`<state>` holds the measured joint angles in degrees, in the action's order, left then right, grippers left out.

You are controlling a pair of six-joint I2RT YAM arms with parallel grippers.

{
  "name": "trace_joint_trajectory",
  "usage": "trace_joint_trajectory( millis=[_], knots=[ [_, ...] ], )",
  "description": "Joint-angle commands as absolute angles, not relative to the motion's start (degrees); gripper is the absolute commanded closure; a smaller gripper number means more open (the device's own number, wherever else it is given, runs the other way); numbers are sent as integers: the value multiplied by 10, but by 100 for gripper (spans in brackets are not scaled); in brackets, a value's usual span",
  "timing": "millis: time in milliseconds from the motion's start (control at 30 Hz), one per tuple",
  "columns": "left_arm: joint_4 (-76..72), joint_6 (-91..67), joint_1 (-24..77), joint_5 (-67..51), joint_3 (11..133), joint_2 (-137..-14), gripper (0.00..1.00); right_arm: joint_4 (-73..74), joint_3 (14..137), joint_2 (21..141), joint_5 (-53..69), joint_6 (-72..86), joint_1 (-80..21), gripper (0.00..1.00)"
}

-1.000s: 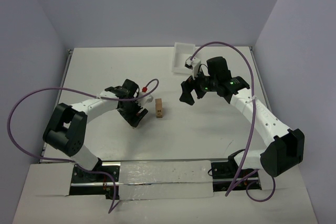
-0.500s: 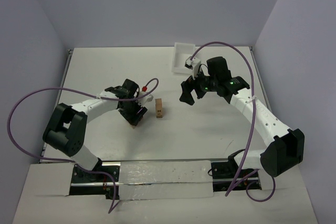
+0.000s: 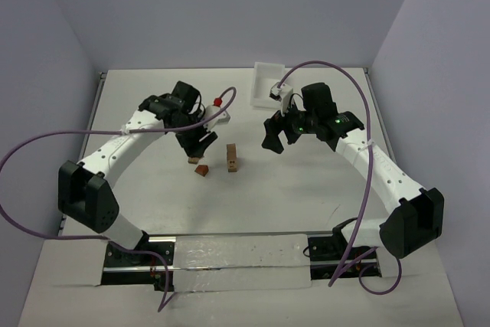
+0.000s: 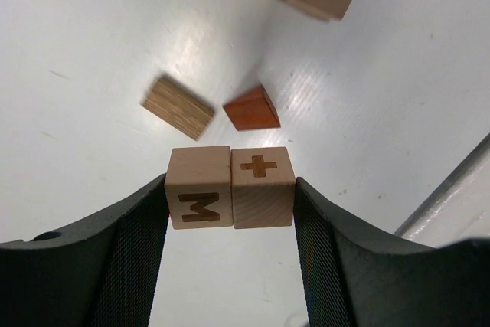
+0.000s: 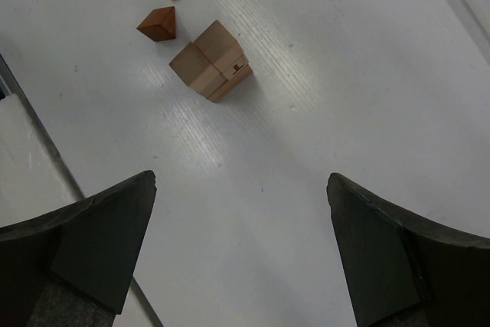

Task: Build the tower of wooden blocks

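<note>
My left gripper [image 4: 230, 203] is shut on two light tan cubes held side by side, one marked M [image 4: 198, 197] and one marked + [image 4: 262, 188], lifted above the table. Under them lie a striped tan block [image 4: 178, 107] and a reddish-brown block [image 4: 251, 108]. A short tower of tan blocks [image 3: 232, 157] stands just right of these; from the right wrist it shows as stacked cubes [image 5: 210, 60]. In the top view the left gripper [image 3: 196, 143] hangs left of that tower. My right gripper [image 3: 276, 137] hovers open and empty to the tower's right, with its fingers [image 5: 115, 227] wide apart.
A white tray [image 3: 268, 82] sits at the back of the table behind the right gripper. Purple cables loop from both arms. A metal rail [image 4: 452, 197] runs along the near table edge.
The left gripper closed on the two cubes, then rose and swung toward the back with them, uncovering the reddish and striped blocks on the table. The right arm has stayed still.
</note>
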<state>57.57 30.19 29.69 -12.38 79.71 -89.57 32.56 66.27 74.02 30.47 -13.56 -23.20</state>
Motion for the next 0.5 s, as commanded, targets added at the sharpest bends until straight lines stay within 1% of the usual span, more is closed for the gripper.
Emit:
trace_joint_trajectory(
  millis=[0,67,200,333,400,467],
  knots=[
    [664,363,301,-175,924,-950,70,336,689,737,306,-147,-219,0],
    [680,364,304,-192,998,-983,71,353,703,742,310,-151,-201,0],
    [694,366,320,-200,1065,-1028,74,380,720,750,326,-156,-155,0],
    [691,375,353,-190,1084,-1056,77,406,731,757,336,-160,-84,0],
    [693,378,358,-187,1084,-1060,77,416,736,759,338,-162,-70,0],
    [702,391,371,-186,1085,-1069,76,433,748,767,338,-163,-35,0]
  ],
)
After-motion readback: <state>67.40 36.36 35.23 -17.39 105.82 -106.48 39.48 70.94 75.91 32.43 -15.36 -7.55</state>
